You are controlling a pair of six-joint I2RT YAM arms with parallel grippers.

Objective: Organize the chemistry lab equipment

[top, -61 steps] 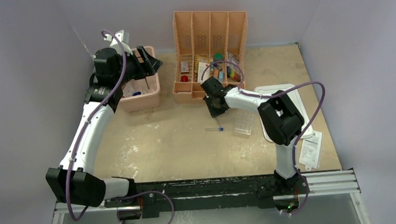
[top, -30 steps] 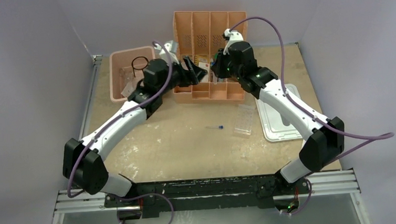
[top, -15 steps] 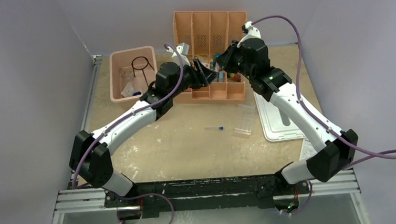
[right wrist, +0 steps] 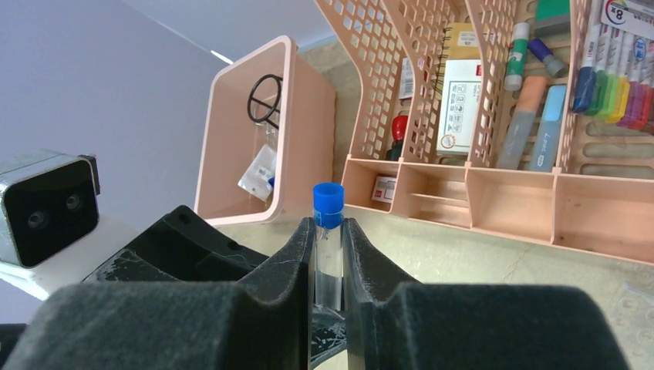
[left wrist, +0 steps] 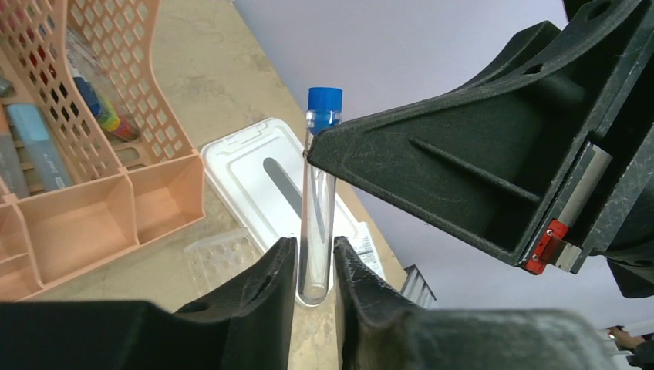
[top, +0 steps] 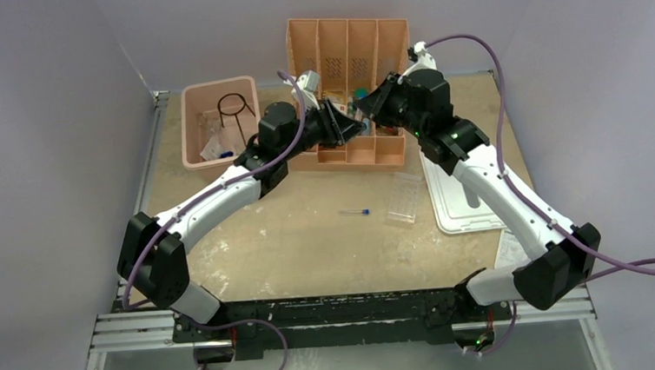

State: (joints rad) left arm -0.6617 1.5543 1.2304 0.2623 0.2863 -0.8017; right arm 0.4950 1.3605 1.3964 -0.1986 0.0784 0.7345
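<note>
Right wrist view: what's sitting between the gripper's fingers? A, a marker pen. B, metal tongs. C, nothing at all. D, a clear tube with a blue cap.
D: the right gripper is shut on a thin, clear blue-capped tube, whose cap sticks out beyond the grip.

Rising from the black base rail, the left arm and the right arm are being shown as white link shells joined by black joint housings. A purple cable is being trailed along each. Matte black ribbed fingers are being seen, one being marked by a red tab with screws.
</note>
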